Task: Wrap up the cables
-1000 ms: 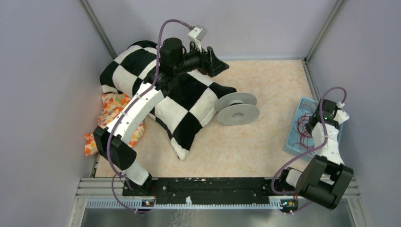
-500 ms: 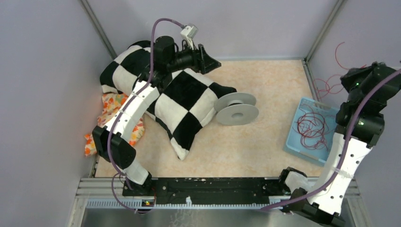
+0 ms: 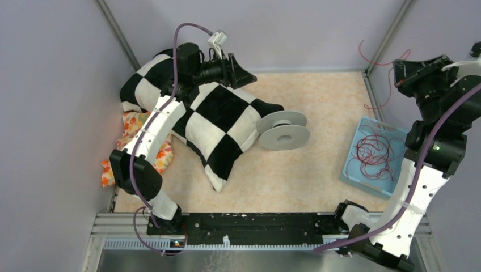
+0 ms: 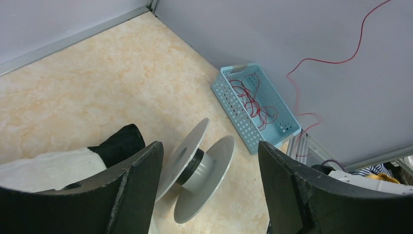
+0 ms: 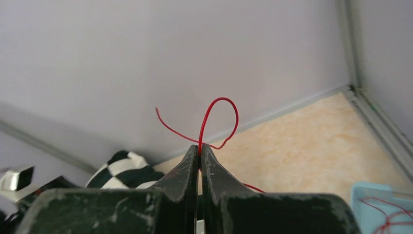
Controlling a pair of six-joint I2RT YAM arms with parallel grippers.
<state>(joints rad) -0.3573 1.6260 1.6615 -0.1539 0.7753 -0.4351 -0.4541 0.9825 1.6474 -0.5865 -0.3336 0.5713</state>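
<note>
a thin, curly red strand of the cables [image 5: 221,105] is pinched by the right hand [image 5: 200,147] at the counter's [image 3: 317,90] far right corner; the rest are tangled in a perforated blue basket [image 3: 351,150]. the left hand [image 4: 207,146] is held spread.

- Plain pale lavender-grey panel walls [image 3: 295,28] close in the far side and both flanks, evenly lit.
- Thin grey metal corner posts [image 3: 117,35] slant up where the walls meet.
- A beige, marble-patterned tabletop [image 3: 317,90] forms the floor.
- A ribbed aluminium rail [image 3: 255,243] runs along the near edge.
</note>
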